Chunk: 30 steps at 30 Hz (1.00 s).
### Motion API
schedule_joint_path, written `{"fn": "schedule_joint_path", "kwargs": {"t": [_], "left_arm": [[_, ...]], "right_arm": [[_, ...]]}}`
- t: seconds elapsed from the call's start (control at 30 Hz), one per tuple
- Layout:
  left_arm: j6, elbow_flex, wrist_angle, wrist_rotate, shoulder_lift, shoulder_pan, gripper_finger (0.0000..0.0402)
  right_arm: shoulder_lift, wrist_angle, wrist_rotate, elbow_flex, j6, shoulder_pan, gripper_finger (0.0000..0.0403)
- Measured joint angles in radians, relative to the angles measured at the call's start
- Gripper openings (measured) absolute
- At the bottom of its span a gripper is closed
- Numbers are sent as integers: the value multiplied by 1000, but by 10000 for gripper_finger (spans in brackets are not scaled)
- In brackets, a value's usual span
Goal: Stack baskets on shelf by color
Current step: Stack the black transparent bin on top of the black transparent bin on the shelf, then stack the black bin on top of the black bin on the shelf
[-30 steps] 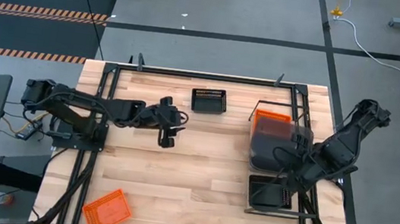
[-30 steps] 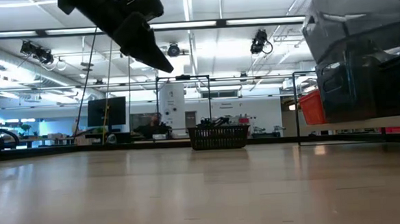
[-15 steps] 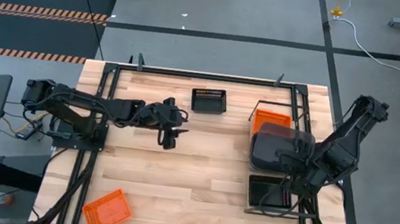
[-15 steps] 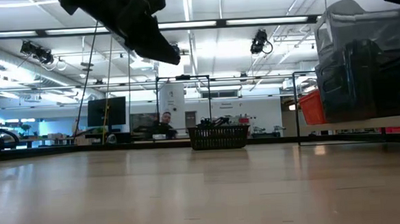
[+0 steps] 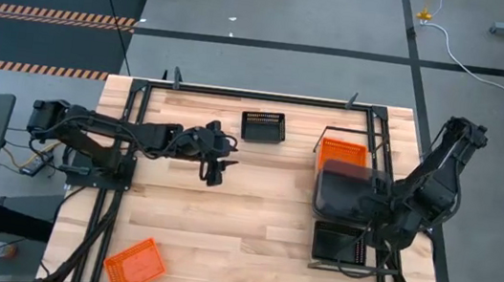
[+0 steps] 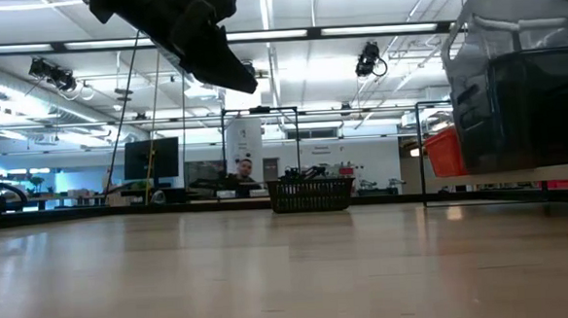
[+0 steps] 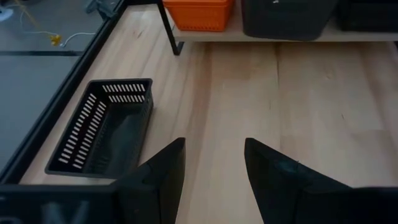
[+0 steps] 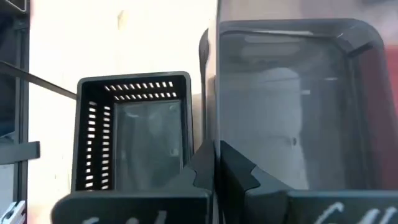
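Note:
A dark grey basket [image 5: 347, 193] hangs in my shut right gripper [image 8: 216, 167] over the shelf [image 7: 249, 37], above a darker grey basket [image 6: 540, 111] standing there. An orange basket [image 5: 342, 153] sits on the shelf's far part and a black slatted basket [image 5: 340, 243] on its near part. My left gripper [image 7: 211, 168] is open and hovers over the table's middle. Another black slatted basket [image 5: 263, 126] lies on the table near the far edge, ahead of the left gripper. A second orange basket [image 5: 134, 264] lies at the near left corner. My right gripper pinches the grey basket's side wall [image 8: 212, 134], the one facing the black slatted basket, with one finger [image 8: 202, 171] outside and one finger [image 8: 239, 175] inside. It comes from above, pointing down. The basket sits about level; whether it rests on the grey basket below, I cannot tell.
A dark metal frame [image 5: 126, 145] runs round the table and along both sides. The shelf takes up the table's right part. Open wood lies between the left gripper and the shelf. A person [image 6: 244, 173] shows far off in the room.
My right gripper has carried the grey basket a little toward the near edge, and the basket has come from tilted to about level over the grey one on the shelf. My left gripper has edged slightly to the right and stays open.

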Motion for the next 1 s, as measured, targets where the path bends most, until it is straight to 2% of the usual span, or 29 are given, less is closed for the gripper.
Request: {"fn": "schedule_joint_path", "kwargs": {"t": [0.37, 0.57, 0.8, 1.0], "left_arm": [[1, 0, 36, -1, 89, 0, 172], [3, 0, 78, 0, 146, 0, 172], [18, 0, 135, 0, 146, 11, 172], [18, 0, 149, -1, 159, 46, 172]], "right_arm": [[24, -36, -9, 0, 80, 4, 27], [56, -95, -8, 0, 91, 4, 62], [108, -135, -18, 0, 101, 4, 116], [152, -136, -48, 0, 101, 4, 145]]}}
